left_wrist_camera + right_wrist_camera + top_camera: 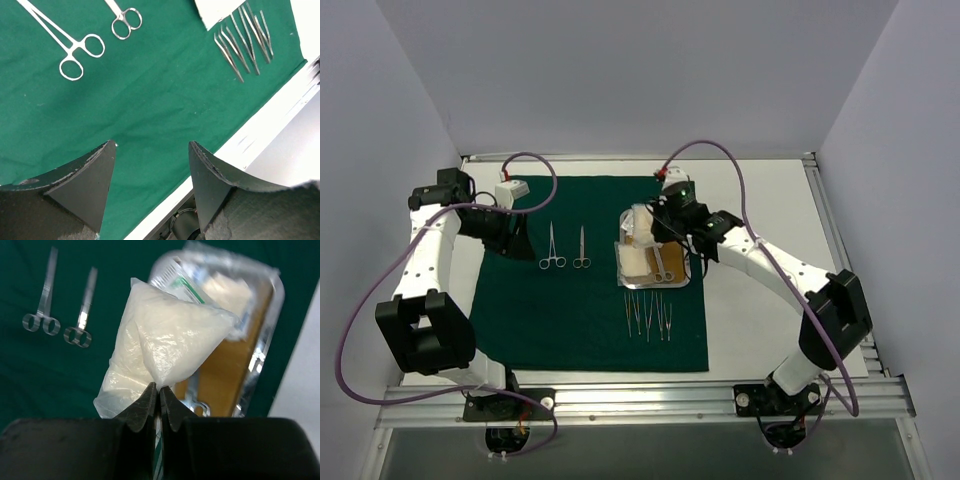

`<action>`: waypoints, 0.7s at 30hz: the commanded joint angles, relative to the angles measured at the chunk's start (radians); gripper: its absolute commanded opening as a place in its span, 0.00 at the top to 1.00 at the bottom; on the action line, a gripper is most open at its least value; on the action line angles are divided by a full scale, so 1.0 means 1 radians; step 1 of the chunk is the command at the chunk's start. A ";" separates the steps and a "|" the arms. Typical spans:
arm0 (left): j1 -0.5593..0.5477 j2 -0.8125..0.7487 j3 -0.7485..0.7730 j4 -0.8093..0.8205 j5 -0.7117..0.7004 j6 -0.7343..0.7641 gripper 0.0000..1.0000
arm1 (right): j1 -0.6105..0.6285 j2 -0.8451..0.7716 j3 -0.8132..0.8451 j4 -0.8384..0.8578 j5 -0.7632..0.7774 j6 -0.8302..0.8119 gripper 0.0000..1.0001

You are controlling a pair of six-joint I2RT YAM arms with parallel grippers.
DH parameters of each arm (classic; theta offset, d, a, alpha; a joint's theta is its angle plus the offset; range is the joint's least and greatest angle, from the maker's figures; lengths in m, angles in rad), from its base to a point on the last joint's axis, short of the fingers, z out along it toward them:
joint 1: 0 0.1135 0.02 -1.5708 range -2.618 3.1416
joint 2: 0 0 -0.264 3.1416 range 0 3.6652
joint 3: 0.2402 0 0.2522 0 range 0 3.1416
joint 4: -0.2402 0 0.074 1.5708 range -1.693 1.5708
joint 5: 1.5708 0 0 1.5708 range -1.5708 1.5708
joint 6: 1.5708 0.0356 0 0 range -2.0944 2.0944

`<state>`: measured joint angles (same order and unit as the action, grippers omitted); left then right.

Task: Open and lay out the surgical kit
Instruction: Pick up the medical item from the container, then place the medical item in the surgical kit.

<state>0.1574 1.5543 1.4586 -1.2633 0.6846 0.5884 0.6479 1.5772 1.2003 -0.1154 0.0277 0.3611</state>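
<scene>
- Pinching a clear packet (165,340) of white material by its lower edge, the right gripper (159,390) holds it over the steel tray (227,370).
- Left gripper (152,145) hovers, fingers spread wide and empty, above the dark green cloth (150,90).
- A ring-handled clamp and a pair of scissors lie left of the tray, with tweezers (648,315) just on its near side.

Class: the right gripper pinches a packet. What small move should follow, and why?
Probably lift it clear of the steel tray: the right gripper is shut on the clear packet, which hangs over the tray, and bare green cloth lies beside.
</scene>
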 commanded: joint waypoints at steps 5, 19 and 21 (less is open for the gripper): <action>-0.002 0.003 0.078 -0.016 0.059 0.005 0.31 | 0.056 0.268 0.324 0.215 0.017 0.016 1.00; 0.013 0.007 0.043 0.010 0.012 0.013 0.30 | 0.038 0.941 0.959 0.355 0.055 0.180 1.00; 0.014 0.013 0.037 0.018 0.004 0.014 0.31 | 0.033 0.981 0.995 0.344 0.037 0.199 1.00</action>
<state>0.1631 1.5555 1.4925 -1.2663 0.6895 0.5873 0.6964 2.5389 2.1212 0.1680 0.0532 0.4858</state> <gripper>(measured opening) 0.695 0.005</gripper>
